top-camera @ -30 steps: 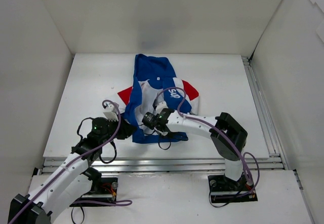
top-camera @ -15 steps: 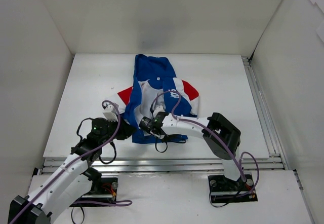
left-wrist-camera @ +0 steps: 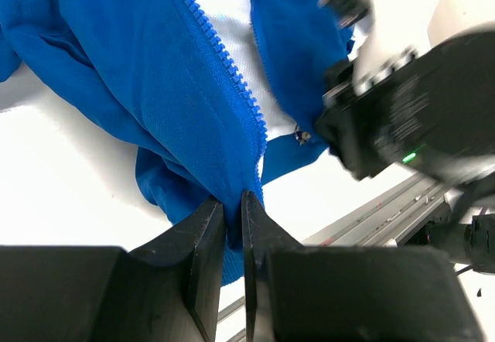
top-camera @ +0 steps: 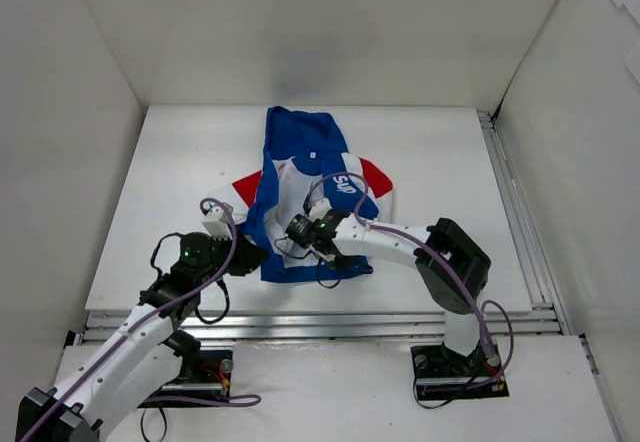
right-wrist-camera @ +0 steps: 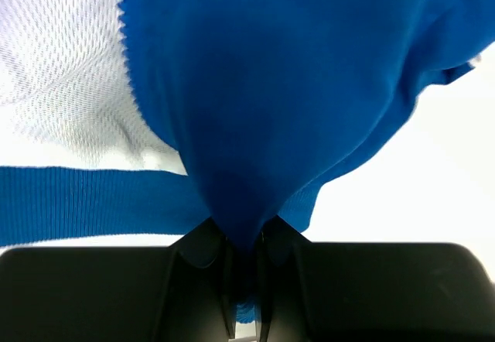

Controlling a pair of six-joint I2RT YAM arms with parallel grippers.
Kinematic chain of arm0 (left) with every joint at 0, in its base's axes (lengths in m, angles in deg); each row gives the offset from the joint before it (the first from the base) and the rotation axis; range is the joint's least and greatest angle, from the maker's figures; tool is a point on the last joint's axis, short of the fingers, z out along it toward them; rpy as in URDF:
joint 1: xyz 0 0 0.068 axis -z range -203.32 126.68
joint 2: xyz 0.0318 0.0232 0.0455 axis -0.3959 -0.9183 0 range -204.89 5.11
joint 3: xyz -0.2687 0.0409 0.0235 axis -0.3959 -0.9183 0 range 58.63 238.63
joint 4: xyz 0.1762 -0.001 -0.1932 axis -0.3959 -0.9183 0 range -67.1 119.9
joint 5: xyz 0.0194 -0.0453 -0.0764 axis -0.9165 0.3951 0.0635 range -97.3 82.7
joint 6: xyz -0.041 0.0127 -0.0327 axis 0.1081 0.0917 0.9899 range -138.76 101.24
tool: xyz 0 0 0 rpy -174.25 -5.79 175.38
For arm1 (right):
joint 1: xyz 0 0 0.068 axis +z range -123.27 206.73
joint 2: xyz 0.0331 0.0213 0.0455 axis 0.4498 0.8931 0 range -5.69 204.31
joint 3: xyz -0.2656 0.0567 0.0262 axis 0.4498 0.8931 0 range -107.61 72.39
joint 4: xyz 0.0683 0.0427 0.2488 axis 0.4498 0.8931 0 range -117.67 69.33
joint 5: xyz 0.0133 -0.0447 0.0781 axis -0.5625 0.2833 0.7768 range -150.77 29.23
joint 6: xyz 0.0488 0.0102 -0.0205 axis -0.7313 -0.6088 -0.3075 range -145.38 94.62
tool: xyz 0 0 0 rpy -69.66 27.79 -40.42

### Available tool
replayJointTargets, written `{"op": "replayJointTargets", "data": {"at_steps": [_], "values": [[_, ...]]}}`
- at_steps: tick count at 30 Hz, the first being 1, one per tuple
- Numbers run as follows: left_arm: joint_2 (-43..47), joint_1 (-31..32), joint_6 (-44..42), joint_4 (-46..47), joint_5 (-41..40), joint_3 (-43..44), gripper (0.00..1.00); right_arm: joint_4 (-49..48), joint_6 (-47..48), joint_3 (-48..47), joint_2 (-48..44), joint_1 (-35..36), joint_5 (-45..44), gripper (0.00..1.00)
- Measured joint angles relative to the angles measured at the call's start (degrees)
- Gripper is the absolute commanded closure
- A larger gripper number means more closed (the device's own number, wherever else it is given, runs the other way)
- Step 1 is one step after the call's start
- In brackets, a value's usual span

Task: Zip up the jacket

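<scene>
The blue jacket (top-camera: 300, 177) lies open on the white table, its white lining showing and its red and white sleeves spread to either side. My left gripper (top-camera: 252, 258) is shut on the jacket's lower left hem, and the left wrist view shows blue fabric (left-wrist-camera: 178, 102) pinched between the left gripper (left-wrist-camera: 233, 199) fingers, just below the zipper teeth (left-wrist-camera: 224, 63). My right gripper (top-camera: 298, 230) is at the lower front edge of the right panel. In the right wrist view the right gripper (right-wrist-camera: 244, 237) is shut on a bunched fold of blue fabric (right-wrist-camera: 271, 87), beside the white mesh lining (right-wrist-camera: 62, 63).
The right arm's dark wrist (left-wrist-camera: 418, 117) is close to the left gripper. Metal rails (top-camera: 320, 314) run along the table's near edge and a rail (top-camera: 510, 202) along its right side. White walls enclose the table on three sides.
The right gripper's jaws have closed on the blue fabric. That gripper dipped toward the hem and came back up a little. The left gripper has kept its hold and place.
</scene>
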Motion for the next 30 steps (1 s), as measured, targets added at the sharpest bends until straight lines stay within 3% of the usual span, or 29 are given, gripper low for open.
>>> {"op": "replayJointTargets", "data": {"at_steps": [6,12,21,30], "values": [[-0.4,-0.2,0.0,1.2,0.3,0.0,0.91,-6.4,6.9,4.0,-11.5,-6.2,8.7,1.0],[-1.5,-0.4,0.0,7.0,0.7,0.0,0.93,-15.9,13.4,8.6,-22.2,-14.5,24.9,1.0],[-8.7,-0.4,-0.5,20.7,3.1,1.1,0.94,-31.0,17.8,16.7,-24.1,-22.3,51.0,1.0],[-14.8,-1.0,-2.9,32.4,6.3,2.8,0.96,-50.8,13.4,25.8,-24.7,-31.7,71.3,1.0]]}}
